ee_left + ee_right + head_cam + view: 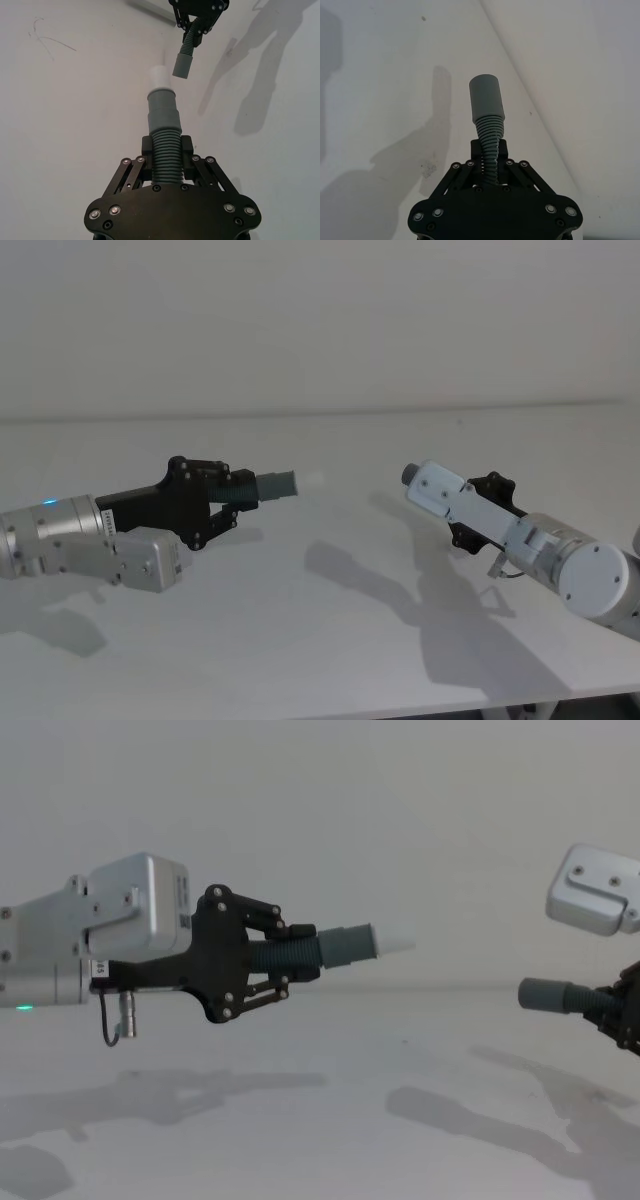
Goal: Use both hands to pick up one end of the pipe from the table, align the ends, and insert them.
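Note:
My left gripper (238, 498) (292, 960) is shut on the ribbed part of one pipe piece (165, 150), holding it above the table (330, 650). Its grey cuff (277, 484) and white plug tip (395, 939) point toward the right arm. My right gripper (490, 151) (612, 1004) is shut on the other ribbed piece (489, 131), whose open-socket cuff (545, 993) (410, 473) faces left. The two ends are apart. In the chest view the plug tip sits higher than the socket. In the left wrist view the socket cuff (182, 64) lies just to one side of the plug tip (160, 76).
The white table (300, 1140) carries the shadows of both arms. A pale wall (320, 320) rises behind its far edge. The right arm's silver wrist housing (445, 490) covers most of its gripper in the head view.

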